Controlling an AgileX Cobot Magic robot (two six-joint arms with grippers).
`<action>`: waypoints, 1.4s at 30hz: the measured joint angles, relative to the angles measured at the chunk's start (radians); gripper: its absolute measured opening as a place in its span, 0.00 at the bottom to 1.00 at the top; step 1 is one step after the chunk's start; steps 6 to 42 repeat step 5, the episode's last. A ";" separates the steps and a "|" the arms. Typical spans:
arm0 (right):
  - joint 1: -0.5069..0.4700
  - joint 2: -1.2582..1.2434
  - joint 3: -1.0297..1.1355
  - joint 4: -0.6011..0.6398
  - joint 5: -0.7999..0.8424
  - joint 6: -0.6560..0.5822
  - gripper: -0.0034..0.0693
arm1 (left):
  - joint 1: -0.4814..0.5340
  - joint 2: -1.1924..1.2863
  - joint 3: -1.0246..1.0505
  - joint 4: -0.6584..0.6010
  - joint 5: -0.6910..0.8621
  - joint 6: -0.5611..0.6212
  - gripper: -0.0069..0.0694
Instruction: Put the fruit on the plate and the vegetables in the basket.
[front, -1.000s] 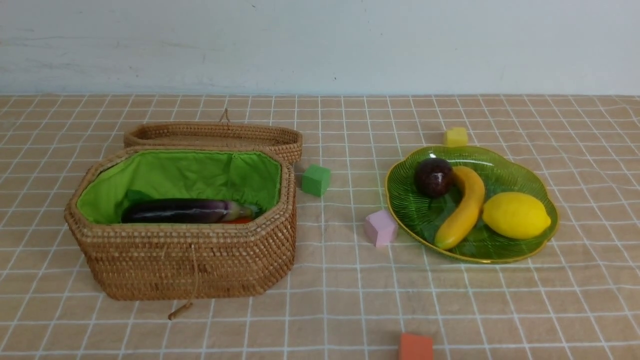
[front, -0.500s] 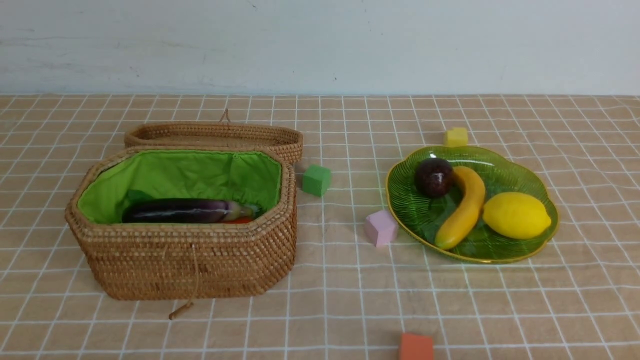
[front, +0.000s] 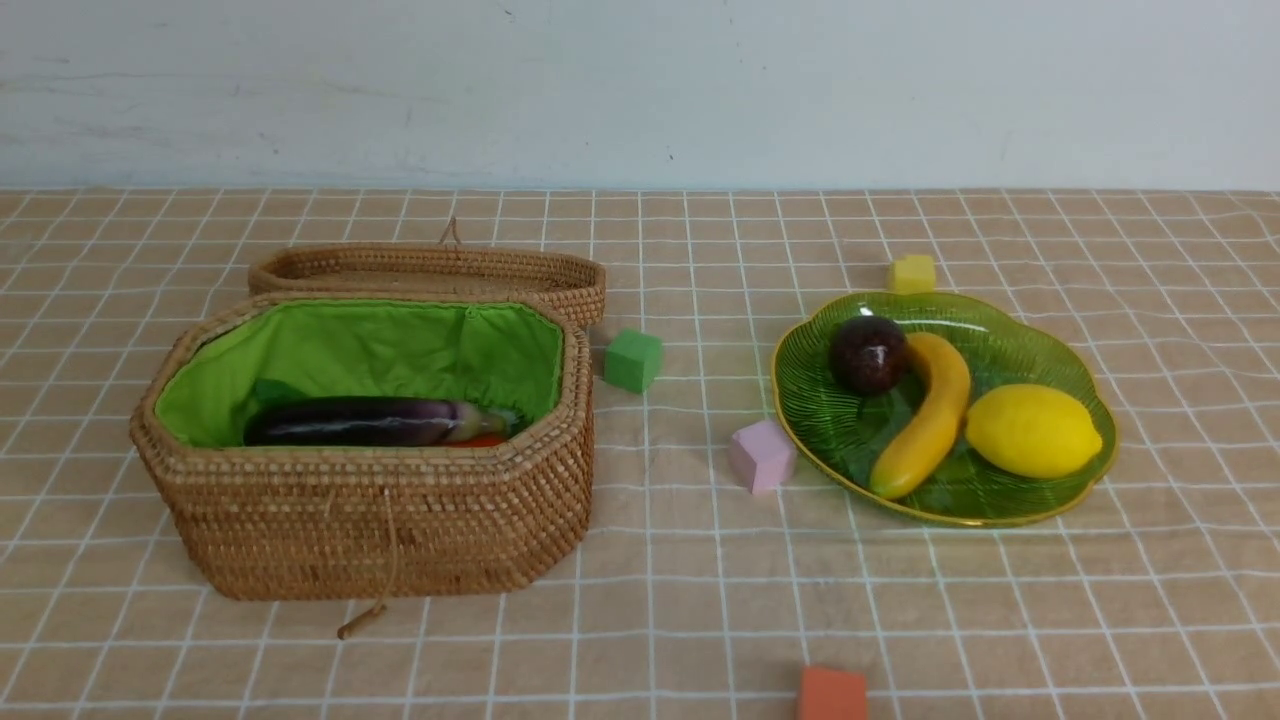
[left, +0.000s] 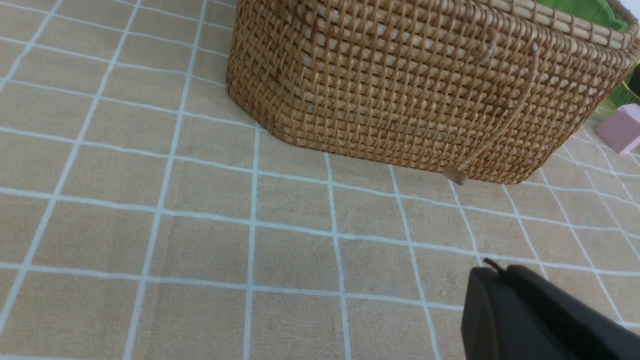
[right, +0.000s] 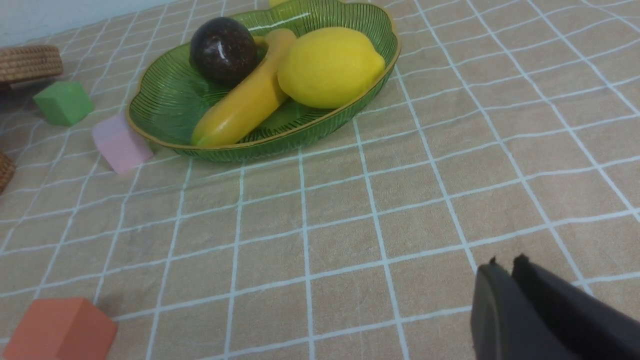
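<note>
Checked tan tablecloth (front: 640, 560) under a pale wall. On my left the basket (front: 370, 520) holds the eggplant (front: 350, 422) and a sliver of orange, probably the carrot (front: 482, 441); any radish is hidden. On my right the plate (front: 800, 400) carries banana (front: 928, 420), lemon (front: 1032, 431) and mangosteen (front: 867, 353). Sorting looks finished. My left gripper (left: 492, 272) and right gripper (right: 505, 265) hang pressed closed, grasping nothing
</note>
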 joint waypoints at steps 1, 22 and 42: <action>0.000 0.000 0.000 0.000 0.000 0.000 0.13 | 0.000 0.000 0.000 0.000 0.000 0.000 0.09; 0.000 0.000 0.000 0.000 0.000 0.000 0.13 | 0.000 0.000 0.000 0.000 0.000 0.000 0.09; 0.000 0.000 0.000 0.000 0.000 0.000 0.13 | 0.000 0.000 0.000 0.000 0.000 0.000 0.09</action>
